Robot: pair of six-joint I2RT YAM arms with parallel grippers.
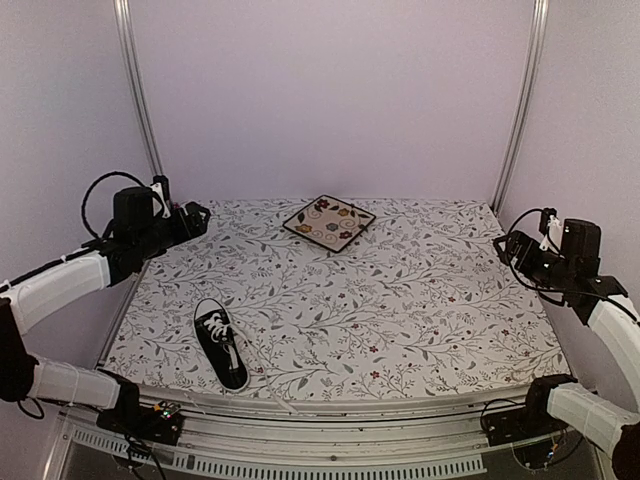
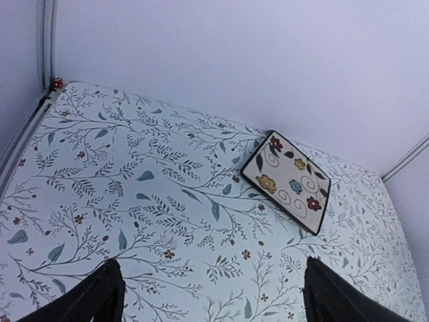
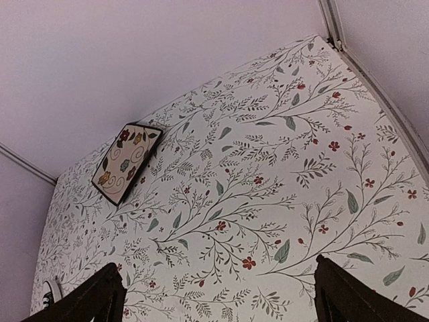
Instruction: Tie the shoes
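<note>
Small black canvas low-top sneaker with white laces (image 1: 222,345) sits closest, on the near-left part of the leaf-patterned tabletop (image 1: 420,300), just inside the front edge. Long axis runs near-to-far with a slight tilt; the toe looks to point away from the bases and the heel toward them. Laces look untied, bow not made.

Left arm (image 1: 70,280): jaws spread wide, holding nothing, held up over the far-left edge of the tabletop. The sneaker lies back toward the base from them and is out of the left wrist view.

Right arm (image 1: 600,300): jaws also spread, nothing held, at the right edge, well apart from the sneaker.

Left arm is clearly nearer. It likely goes first, coming back and down along the shoe's axis.

Square floral-patterned plate (image 1: 329,222) sits at far centre, well apart from the sneaker.
</note>
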